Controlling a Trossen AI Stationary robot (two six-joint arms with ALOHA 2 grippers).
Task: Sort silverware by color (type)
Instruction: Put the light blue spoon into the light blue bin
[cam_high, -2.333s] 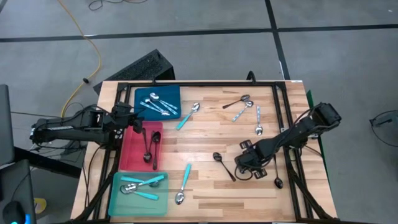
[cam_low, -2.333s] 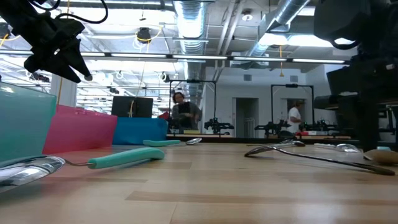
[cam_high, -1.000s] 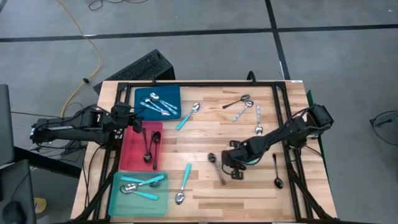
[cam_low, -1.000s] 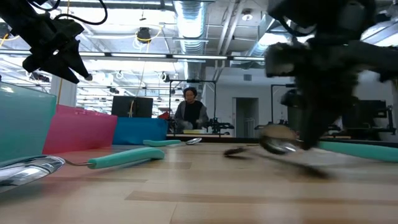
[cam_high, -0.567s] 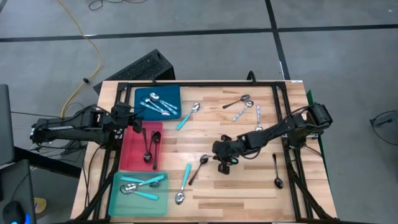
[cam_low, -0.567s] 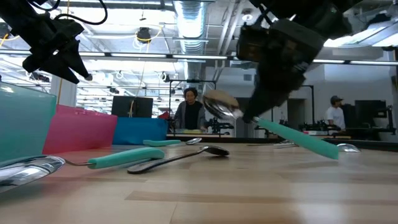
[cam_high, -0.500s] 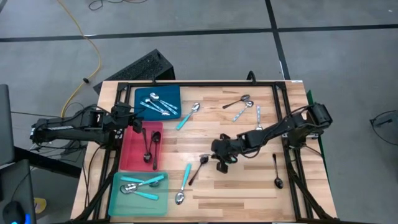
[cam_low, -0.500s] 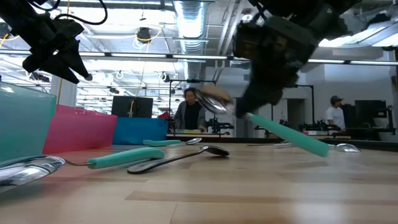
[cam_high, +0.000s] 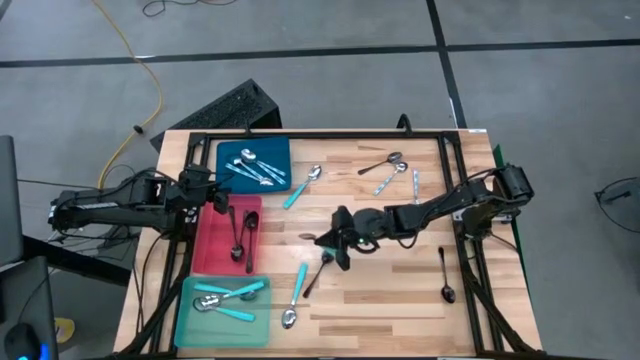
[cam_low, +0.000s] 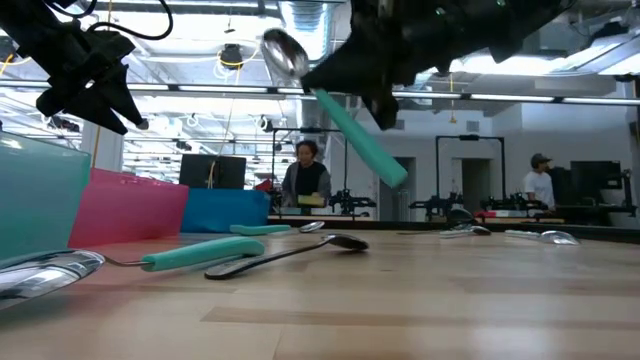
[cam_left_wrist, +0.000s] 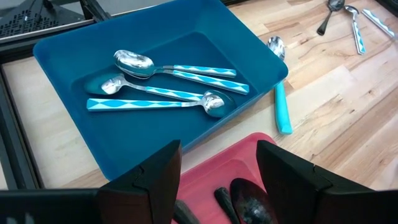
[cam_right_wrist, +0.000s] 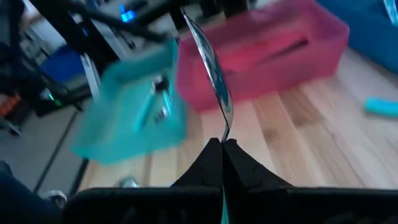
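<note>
While pinched, glossy teal-handled spoon (cam_low: 330, 100), airborne

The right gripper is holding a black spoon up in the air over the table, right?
Not black. The low view shows the right gripper shut on a spoon with a turquoise handle and a shiny silver bowl, lifted above the table.

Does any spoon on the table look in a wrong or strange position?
Mostly no. One black spoon lies loose on the wood, its handle close to a turquoise-handled spoon. The right hand holds another turquoise-handled spoon tilted in the air, which is simply being carried.
</note>
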